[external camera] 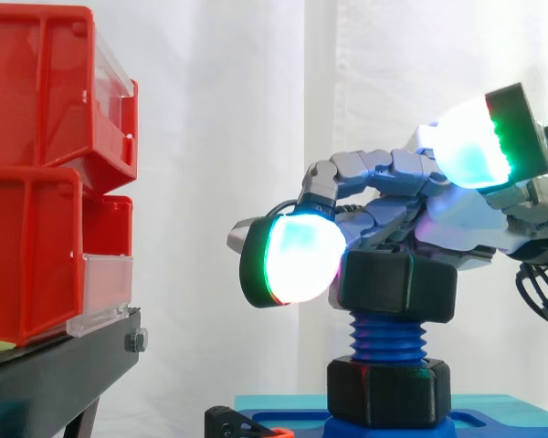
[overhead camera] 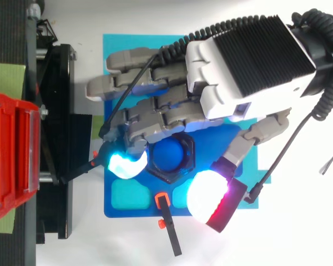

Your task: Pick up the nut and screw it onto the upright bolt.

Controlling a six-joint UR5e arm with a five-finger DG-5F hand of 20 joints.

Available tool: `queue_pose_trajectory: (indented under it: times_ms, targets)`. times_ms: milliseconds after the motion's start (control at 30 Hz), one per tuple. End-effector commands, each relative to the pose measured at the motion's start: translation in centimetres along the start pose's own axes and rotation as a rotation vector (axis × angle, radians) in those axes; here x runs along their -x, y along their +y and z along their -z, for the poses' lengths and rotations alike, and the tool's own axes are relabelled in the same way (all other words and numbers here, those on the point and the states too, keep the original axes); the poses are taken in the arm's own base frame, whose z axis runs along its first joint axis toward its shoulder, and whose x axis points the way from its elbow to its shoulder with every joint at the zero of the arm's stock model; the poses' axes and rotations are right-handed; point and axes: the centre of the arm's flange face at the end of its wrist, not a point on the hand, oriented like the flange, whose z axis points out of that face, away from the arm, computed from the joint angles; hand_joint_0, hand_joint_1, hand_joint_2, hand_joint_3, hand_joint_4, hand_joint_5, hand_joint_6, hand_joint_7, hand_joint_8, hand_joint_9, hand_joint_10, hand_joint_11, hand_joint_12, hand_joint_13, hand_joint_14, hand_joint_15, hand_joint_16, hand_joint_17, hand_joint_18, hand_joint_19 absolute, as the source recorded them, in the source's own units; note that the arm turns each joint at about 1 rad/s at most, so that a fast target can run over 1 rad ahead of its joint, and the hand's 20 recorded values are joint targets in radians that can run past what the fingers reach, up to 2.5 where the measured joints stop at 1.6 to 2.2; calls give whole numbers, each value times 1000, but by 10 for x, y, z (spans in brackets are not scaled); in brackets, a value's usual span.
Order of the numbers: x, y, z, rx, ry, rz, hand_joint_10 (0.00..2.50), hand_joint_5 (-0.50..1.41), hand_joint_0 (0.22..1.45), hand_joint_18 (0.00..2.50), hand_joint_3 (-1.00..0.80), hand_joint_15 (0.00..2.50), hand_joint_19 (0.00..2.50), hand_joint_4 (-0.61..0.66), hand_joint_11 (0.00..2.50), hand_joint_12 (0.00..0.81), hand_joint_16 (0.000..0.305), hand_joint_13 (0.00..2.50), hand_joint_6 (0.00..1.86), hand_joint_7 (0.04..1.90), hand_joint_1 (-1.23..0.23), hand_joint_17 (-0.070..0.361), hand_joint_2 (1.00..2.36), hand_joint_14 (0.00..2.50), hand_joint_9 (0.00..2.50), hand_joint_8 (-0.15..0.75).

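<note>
1. Black nut (external camera: 397, 285) sits atop the blue bolt (external camera: 386, 339), centre frame, on its upper threads.
2. Fingers of the hand (overhead camera: 238, 66) curl round it, seemingly pinching.
3. Keep it level; turn gently, avoiding cross-threading.

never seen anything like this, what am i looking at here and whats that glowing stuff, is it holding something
This is a robot arm ending in a robot hand with fingers and a thumb. The glowing blobs are its own fingertip pads, not lamps. One picture is taken level from the side, the other from above; both show the same scene. On a blue base plate stands an upright blue bolt with screw threads. A black nut sits on its top, and the fingers curl round that nut, one pad against its side, while the thumb is lifted off. A second black nut sits at the bolt's foot. At the side view's left are red bins on a black stand.
</note>
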Motion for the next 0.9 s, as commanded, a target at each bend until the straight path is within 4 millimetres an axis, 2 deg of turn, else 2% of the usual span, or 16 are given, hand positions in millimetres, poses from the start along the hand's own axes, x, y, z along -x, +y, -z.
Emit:
queue_pose_trajectory:
  times_ms: [0, 367, 667, 867]
  targets:
    - [4, -2, 1, 8, -10, 7, 0, -72, 471, 0, -500, 0, 0, 202, 0, 287, 32, 179, 504, 1178, -177, 71, 1000, 0, 603, 251]
    - [6, -5, 4, 5, -9, 12, 0, -43, 470, 0, -500, 0, 0, 219, 0, 280, 30, 261, 504, 1233, -178, 67, 1000, 0, 713, 256]
    - [7, -9, 6, 4, -10, 14, 0, 0, 474, 0, -500, 0, 0, 149, 0, 270, 27, 354, 504, 1322, -190, 60, 1000, 0, 842, 257]
    - [10, -10, 8, 10, -7, 21, 0, 41, 481, 62, -500, 0, 0, 136, 0, 249, 22, 515, 503, 1338, -221, 50, 1000, 0, 1073, 237]
